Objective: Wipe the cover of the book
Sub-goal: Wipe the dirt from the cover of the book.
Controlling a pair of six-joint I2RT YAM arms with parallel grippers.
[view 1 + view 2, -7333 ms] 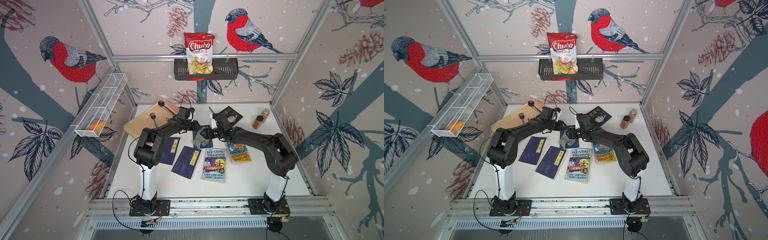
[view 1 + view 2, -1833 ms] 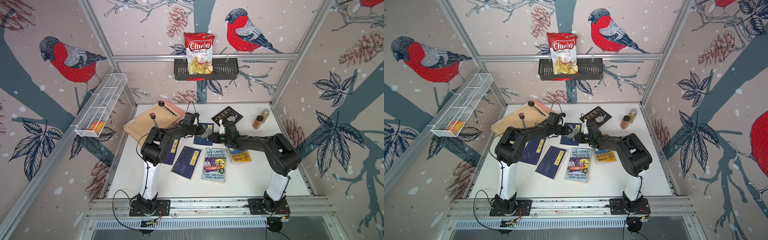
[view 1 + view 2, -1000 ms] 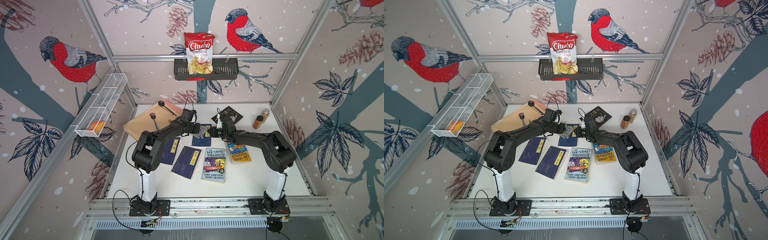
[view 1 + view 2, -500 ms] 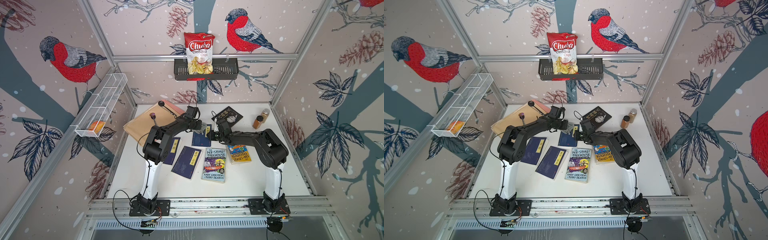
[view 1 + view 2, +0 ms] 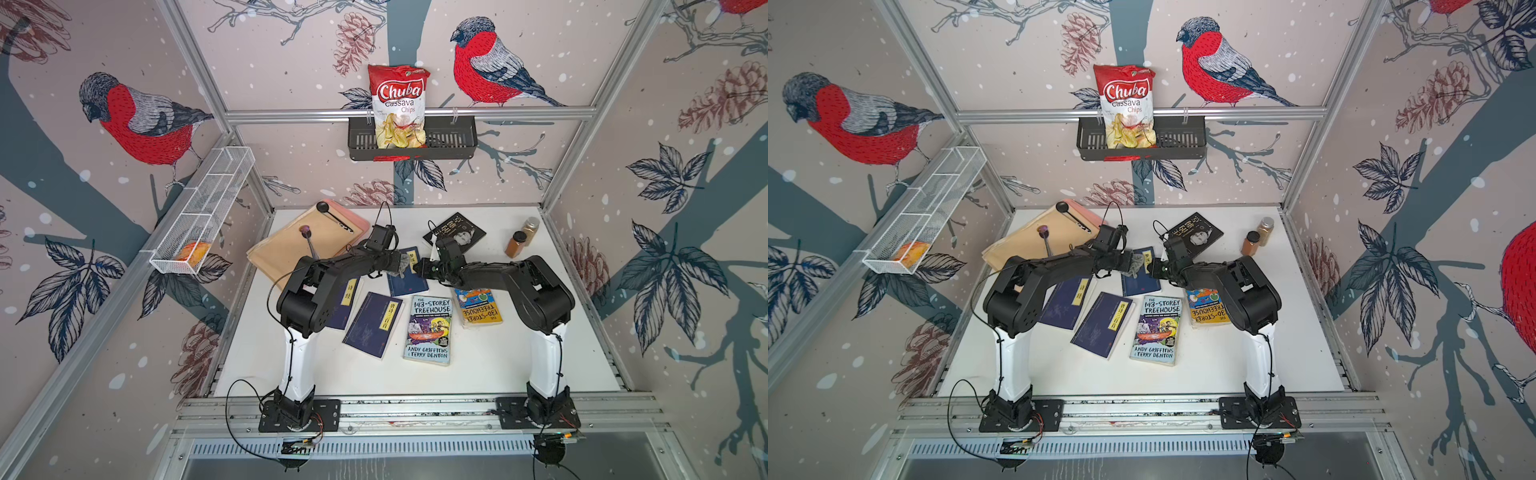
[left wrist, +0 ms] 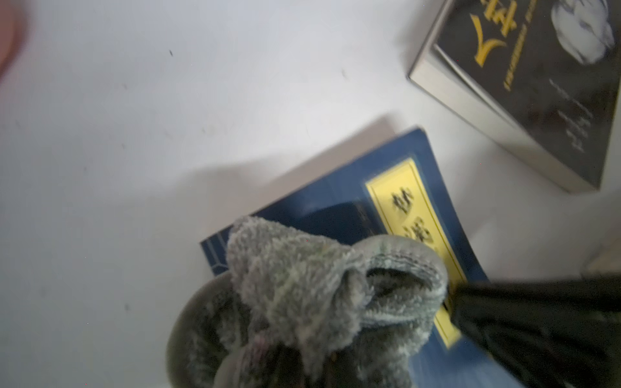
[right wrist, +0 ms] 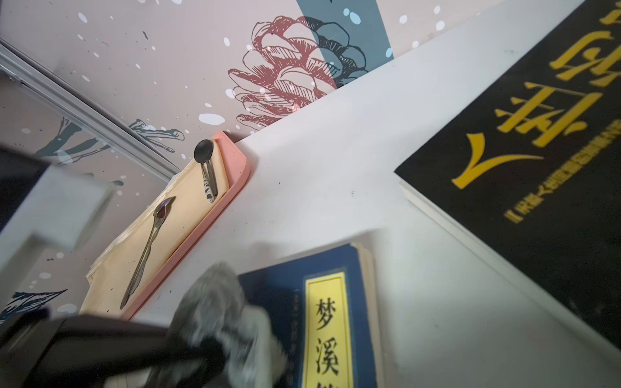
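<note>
While the left hand (image 5: 394,266), shut on the cloth (image 6: 302,285), wipes the book (image 6: 329,198), the right hand (image 5: 422,268) is shut; next, sweep across the label (image 6: 410,215).

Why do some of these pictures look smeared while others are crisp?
In the left wrist view the grey cloth is fairly crisp, while the blue book smears, probably motion. In the right wrist view the grey cloth blurs close up, yet the spoon is sharp. Both top views are crisp and evenly lit.
</note>
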